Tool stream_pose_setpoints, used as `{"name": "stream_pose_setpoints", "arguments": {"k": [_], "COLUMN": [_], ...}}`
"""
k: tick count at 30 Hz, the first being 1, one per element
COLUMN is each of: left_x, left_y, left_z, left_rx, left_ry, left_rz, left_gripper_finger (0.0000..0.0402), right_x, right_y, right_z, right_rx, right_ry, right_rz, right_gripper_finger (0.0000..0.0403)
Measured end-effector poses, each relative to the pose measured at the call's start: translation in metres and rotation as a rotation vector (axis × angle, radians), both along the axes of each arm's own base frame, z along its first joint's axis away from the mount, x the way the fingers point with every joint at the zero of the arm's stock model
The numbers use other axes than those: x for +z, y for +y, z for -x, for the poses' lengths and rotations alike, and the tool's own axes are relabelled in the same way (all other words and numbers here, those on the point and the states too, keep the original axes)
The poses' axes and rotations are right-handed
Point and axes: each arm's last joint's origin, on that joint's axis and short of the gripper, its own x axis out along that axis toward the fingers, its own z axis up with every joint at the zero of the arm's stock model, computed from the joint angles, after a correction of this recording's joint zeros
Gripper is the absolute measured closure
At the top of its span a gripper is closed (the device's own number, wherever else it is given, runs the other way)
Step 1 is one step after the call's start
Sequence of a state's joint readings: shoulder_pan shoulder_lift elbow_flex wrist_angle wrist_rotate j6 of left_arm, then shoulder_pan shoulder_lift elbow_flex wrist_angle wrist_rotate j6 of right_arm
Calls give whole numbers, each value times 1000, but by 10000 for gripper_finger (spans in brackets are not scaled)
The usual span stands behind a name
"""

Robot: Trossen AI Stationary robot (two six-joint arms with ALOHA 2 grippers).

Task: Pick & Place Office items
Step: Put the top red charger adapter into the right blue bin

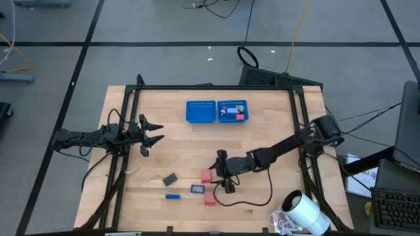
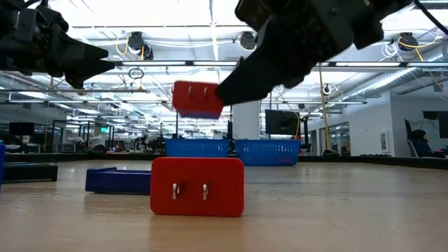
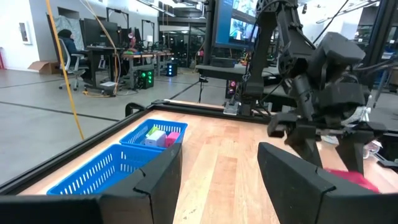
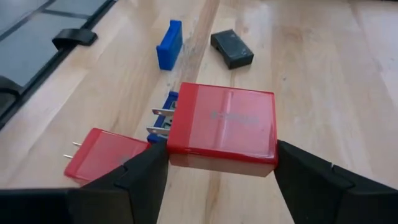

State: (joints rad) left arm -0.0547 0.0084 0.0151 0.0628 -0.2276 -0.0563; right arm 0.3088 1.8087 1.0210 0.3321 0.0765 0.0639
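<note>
A: From above, what is seen?
B: A red block (image 1: pixel 207 176) is gripped by the right gripper (image 1: pixel 220 176), low over the table's (image 1: pixel 262 196) front; the left gripper (image 1: pixel 152 132) is held open, empty, at the left edge.

A: At table height?
B: The red block (image 2: pixel 197 99) is held aloft above another red block (image 2: pixel 197 185); the arm above is cut off.

A: The right wrist?
B: Two metal prongs are shown on the clamped block (image 4: pixel 225 126); a blue piece behind it is mostly hidden.

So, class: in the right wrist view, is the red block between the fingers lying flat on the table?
No. The red block is held between the right fingers, clear above the table.
</note>
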Motion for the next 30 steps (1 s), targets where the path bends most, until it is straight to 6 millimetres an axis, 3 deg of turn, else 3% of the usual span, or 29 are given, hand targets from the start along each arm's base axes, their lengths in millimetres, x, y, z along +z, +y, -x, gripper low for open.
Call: {"name": "stream_pose_setpoints", "arguments": {"k": [14,30], "left_x": [0,0], "left_y": [0,0], "left_z": [0,0], "left_rx": [0,1], "left_ry": [0,2], "left_rz": [0,0], "left_gripper_finger": [188,188], "right_x": [20,3], "right_y": [-16,-45], "right_z": [49,136], "right_rx": [-21,-72], "right_ry": [-38,-201], "right_rz": [-33,-159], "right_gripper_finger": [149,149]}}
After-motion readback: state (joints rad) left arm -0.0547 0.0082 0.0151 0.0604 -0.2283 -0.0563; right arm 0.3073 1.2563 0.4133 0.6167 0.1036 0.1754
